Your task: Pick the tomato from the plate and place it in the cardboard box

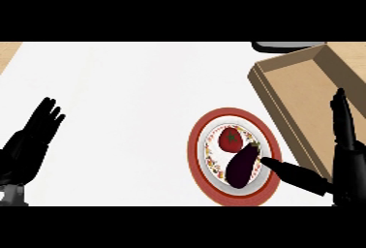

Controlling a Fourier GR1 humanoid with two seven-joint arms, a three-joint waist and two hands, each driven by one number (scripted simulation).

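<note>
White desk (pixel 129 97) fills most of the head view, with a strip of pale wood showing at the far left and far right corners. On the right side of it sits a round plate (pixel 204 179) with a broad red rim and a patterned ring inside that. The tomato (pixel 232 139) lies in the far half of the plate: small, round, bright red, with a dark green star of a stalk on top. Just beside it, touching or nearly so, lies a dark purple eggplant (pixel 241 165), long and glossy, slanting across the near half of the plate.

The right hand (pixel 343 145) comes in at the lower right with its fingers straight and pointing away, held over the edge of the cardboard box, while its thumb (pixel 293 173) sticks out to the left, its tip by the far end of the eggplant. It holds nothing. The left hand (pixel 32 138) rests open at the left edge, fingers up and apart, well away from the plate.

The cardboard box (pixel 286 80) lies just to the right of the plate, open-topped, brown, tilted across the upper right corner; what shows of its inside has nothing in it. A dark grey object (pixel 282 46) shows at the top edge behind the box.
</note>
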